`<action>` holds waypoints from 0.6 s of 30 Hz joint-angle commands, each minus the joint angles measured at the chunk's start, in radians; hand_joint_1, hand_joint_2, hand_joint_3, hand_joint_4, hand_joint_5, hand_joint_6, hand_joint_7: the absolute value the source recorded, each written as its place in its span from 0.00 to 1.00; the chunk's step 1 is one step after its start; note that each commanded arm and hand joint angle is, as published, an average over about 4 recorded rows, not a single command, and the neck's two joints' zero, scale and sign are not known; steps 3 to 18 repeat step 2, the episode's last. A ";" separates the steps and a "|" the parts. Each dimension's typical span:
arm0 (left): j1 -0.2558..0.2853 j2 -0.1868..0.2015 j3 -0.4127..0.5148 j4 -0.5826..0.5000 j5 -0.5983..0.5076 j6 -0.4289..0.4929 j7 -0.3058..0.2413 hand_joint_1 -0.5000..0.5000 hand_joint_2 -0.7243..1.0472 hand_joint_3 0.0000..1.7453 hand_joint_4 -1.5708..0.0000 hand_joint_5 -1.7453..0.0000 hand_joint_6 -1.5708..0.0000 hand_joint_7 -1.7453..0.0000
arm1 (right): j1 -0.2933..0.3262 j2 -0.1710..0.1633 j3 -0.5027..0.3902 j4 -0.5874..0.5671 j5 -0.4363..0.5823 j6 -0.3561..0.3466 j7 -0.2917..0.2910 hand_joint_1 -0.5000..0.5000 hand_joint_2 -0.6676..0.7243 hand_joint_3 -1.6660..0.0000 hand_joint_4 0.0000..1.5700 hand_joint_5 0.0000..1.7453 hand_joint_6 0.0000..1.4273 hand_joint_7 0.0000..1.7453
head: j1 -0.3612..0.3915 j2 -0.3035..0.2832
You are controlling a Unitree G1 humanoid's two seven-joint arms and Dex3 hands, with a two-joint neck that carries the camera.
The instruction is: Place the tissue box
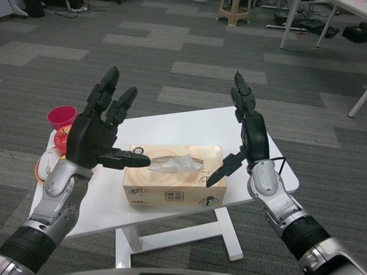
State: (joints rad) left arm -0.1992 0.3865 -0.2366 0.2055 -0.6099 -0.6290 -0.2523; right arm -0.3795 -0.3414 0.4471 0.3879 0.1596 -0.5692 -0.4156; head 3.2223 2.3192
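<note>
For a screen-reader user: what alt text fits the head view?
Two open black robot hands, left hand and right hand, are raised on either side of a tissue box lying on a white table. A pink cup stands at the table's left edge.

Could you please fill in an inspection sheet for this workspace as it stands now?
Surface: small white rectangular table, on a white pedestal base.
Job's things: tan cardboard tissue box lying flat near the front edge, white tissue sticking out of the top.
Clutter: pink plastic cup and orange-rimmed plates at the table's left edge.
Hands: left hand and right hand both raised, holding nothing, on either side of the box.
Cables: thin black cable by the right wrist.
Surroundings: grey carpet tiles, wooden stool behind.
</note>
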 commanded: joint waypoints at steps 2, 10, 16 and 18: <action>-0.016 0.014 -0.006 -0.006 0.005 0.008 -0.001 1.00 0.60 0.00 1.00 0.76 1.00 1.00 | 0.008 -0.008 0.001 -0.007 0.004 -0.001 -0.005 0.21 0.82 0.95 0.02 0.00 0.00 0.00 | 0.000 0.002; -0.016 0.014 -0.006 -0.006 0.005 0.008 -0.001 1.00 0.60 0.00 1.00 0.76 1.00 1.00 | 0.008 -0.008 0.001 -0.007 0.004 -0.001 -0.005 0.21 0.82 0.95 0.02 0.00 0.00 0.00 | 0.000 0.002; -0.016 0.014 -0.006 -0.006 0.005 0.008 -0.001 1.00 0.60 0.00 1.00 0.76 1.00 1.00 | 0.008 -0.008 0.001 -0.007 0.004 -0.001 -0.005 0.21 0.82 0.95 0.02 0.00 0.00 0.00 | 0.000 0.002; -0.016 0.014 -0.006 -0.006 0.005 0.008 -0.001 1.00 0.60 0.00 1.00 0.76 1.00 1.00 | 0.008 -0.008 0.001 -0.007 0.004 -0.001 -0.005 0.21 0.82 0.95 0.02 0.00 0.00 0.00 | 0.000 0.002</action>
